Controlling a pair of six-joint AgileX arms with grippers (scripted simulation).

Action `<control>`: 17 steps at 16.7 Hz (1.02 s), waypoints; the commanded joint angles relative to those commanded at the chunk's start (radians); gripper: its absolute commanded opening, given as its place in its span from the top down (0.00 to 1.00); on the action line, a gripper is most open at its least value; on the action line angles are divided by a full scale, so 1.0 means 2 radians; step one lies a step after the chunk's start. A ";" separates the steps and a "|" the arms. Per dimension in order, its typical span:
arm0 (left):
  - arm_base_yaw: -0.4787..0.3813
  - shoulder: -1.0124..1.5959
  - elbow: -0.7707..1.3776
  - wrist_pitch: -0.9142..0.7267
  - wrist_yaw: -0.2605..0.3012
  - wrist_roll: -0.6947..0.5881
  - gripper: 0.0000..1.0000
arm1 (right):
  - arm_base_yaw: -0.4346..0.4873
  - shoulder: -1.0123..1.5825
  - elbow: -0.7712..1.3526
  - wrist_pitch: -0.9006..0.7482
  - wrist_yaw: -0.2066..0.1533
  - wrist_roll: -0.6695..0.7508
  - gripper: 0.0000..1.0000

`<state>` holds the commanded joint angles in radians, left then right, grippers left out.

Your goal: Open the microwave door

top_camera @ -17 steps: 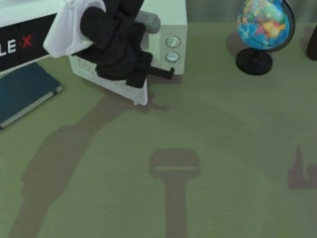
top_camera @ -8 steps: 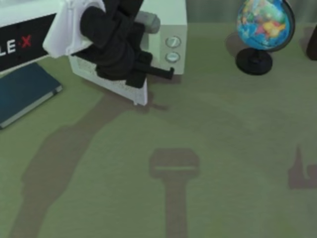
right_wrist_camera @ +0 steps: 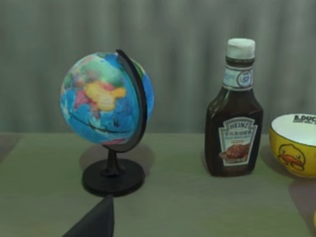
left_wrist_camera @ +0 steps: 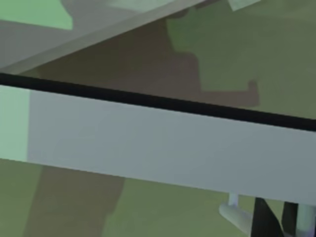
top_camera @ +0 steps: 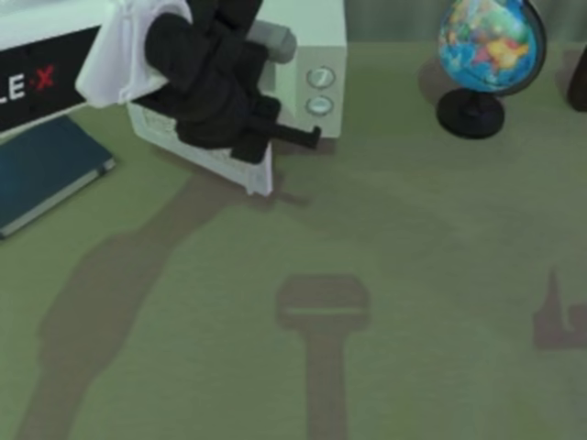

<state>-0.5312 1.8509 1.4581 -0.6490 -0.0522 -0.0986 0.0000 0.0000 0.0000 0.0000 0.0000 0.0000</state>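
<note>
Swinging ajar: microwave door (top_camera: 240, 168) | microwave (top_camera: 310, 48) interior hidden | left gripper (top_camera: 275, 137) grip: cannot tell

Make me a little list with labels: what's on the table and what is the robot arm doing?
microwave: off-white box at the table's far left of centre
microwave door: swung partly out from the front
left tool: at the door's free edge
right arm: not seen in the top view
globe: far right, upright on a black stand
sauce bottle: beside the globe
yellow duck bowl: beside the bottle
dark blue book: left side, flat
</note>
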 joint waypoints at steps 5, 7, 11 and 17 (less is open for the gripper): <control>0.018 -0.028 -0.040 0.006 0.028 0.055 1.00 | 0.000 0.000 0.000 0.000 0.000 0.000 0.00; 0.021 -0.035 -0.043 0.009 0.033 0.063 1.00 | 0.000 0.000 0.000 0.000 0.000 0.000 0.00; 0.021 -0.035 -0.043 0.009 0.033 0.063 1.00 | 0.000 0.000 0.000 0.000 0.000 0.000 0.00; 0.021 -0.035 -0.043 0.009 0.033 0.063 1.00 | 0.000 0.000 0.000 0.000 0.000 0.000 0.00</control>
<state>-0.4897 1.7817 1.3722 -0.6303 0.0135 0.0267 0.0000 0.0000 0.0000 0.0000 0.0000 0.0000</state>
